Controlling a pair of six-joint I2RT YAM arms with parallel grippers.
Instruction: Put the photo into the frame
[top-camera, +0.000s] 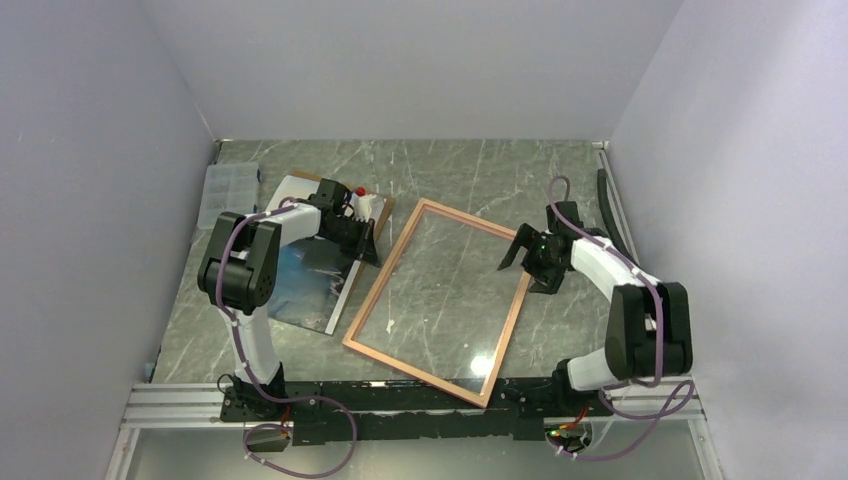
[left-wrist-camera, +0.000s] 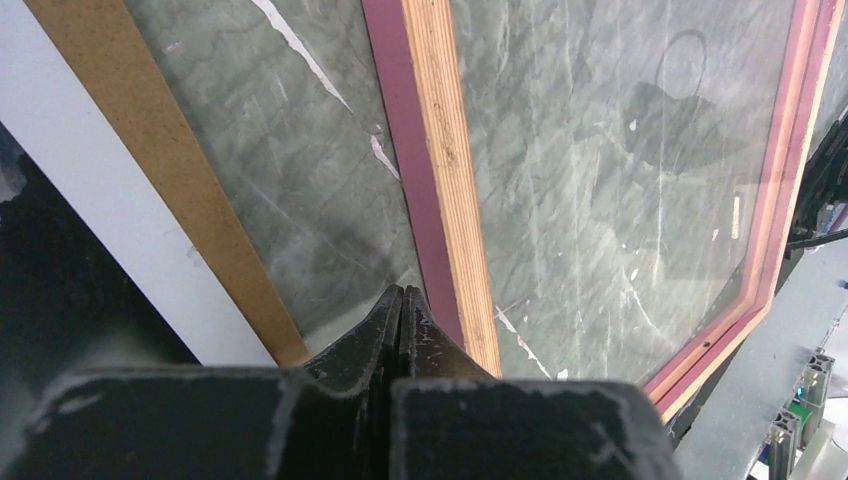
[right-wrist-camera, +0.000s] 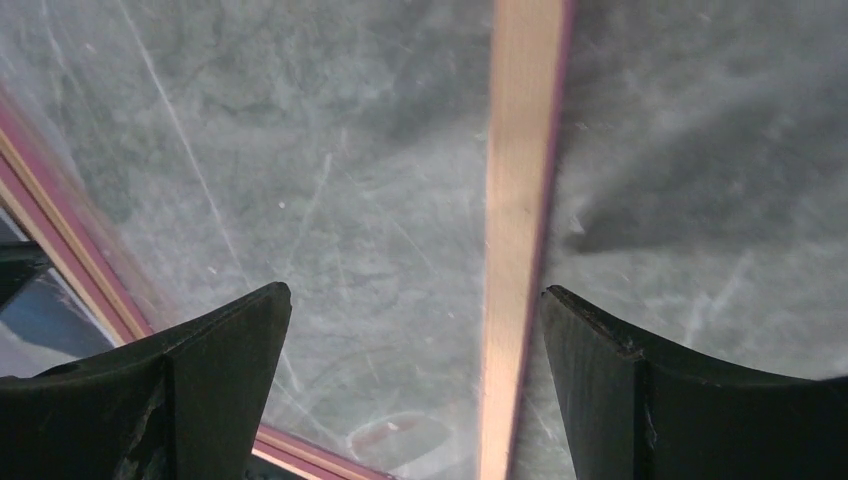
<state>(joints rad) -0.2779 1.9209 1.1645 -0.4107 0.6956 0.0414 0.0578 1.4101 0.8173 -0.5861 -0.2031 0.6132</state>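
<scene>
The frame (top-camera: 511, 318) lies flat and tilted in the middle of the table, tan back up, with the marble showing through its pane. The photo (top-camera: 300, 285) lies left of it on the brown backing board (top-camera: 384, 209), partly under my left arm. My left gripper (top-camera: 368, 247) is shut and empty, low over the gap between board and frame. In the left wrist view its tips (left-wrist-camera: 402, 296) sit beside the frame's left rail (left-wrist-camera: 440, 150), with the board edge (left-wrist-camera: 150, 130) on the other side. My right gripper (top-camera: 528, 262) is open over the frame's right rail (right-wrist-camera: 515, 250), which runs between its fingers (right-wrist-camera: 415, 291).
A clear plastic organiser box (top-camera: 228, 186) stands at the back left by the wall. A small red object (top-camera: 360, 190) sits behind the left gripper. Grey walls close in on three sides. An aluminium rail (top-camera: 180, 400) with the arm bases runs along the near edge.
</scene>
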